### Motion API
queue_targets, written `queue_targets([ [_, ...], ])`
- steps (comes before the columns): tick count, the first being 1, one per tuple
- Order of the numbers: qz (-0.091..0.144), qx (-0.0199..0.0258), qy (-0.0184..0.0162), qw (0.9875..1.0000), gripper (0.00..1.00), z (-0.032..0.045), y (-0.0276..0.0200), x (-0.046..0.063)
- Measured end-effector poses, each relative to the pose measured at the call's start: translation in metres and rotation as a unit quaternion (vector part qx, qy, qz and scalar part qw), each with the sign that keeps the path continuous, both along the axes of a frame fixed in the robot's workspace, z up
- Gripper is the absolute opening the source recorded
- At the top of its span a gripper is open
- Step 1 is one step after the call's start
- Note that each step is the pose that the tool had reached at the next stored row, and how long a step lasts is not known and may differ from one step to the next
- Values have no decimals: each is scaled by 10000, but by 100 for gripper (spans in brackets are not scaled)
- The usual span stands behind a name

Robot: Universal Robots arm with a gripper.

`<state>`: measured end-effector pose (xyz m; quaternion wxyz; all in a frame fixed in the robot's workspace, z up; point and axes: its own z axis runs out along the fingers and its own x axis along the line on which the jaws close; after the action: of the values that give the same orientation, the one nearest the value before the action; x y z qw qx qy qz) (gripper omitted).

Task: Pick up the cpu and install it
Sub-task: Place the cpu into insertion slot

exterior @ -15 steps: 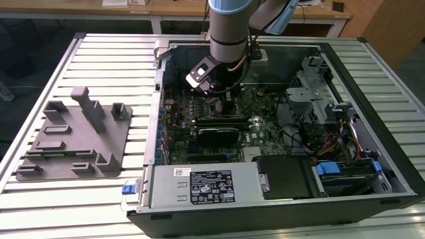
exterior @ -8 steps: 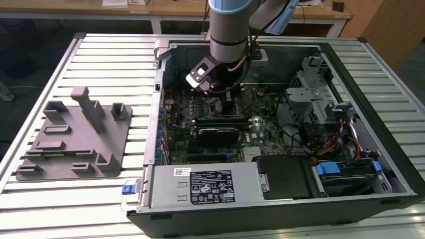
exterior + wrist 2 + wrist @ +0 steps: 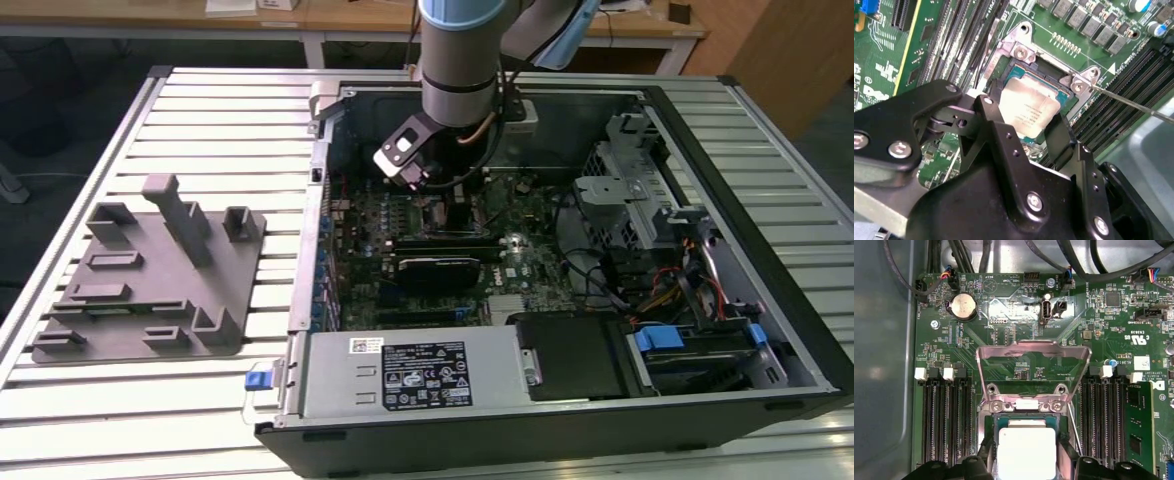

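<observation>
in the second wrist view our gripper (image 3: 1022, 117) hangs right over the cpu (image 3: 1026, 107); we cannot tell whether it clasps it. the cpu lies in the socket (image 3: 1041, 75), the load plate (image 3: 1034, 357) raised beyond, inside the open computer case (image 3: 534, 440).

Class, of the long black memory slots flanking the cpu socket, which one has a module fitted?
The outermost slot, farthest from the round coin cell: a green module stands in it, while the other slots are bare.
</observation>
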<state>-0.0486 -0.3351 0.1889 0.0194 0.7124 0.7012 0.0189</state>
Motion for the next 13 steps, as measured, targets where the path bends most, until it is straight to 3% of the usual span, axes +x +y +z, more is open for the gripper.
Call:
queue_targets([
  [5, 0, -1, 1, 10000, 61, 15, -1, 0],
  [13, 0, -2, 1, 10000, 61, 126, 0, 0],
])
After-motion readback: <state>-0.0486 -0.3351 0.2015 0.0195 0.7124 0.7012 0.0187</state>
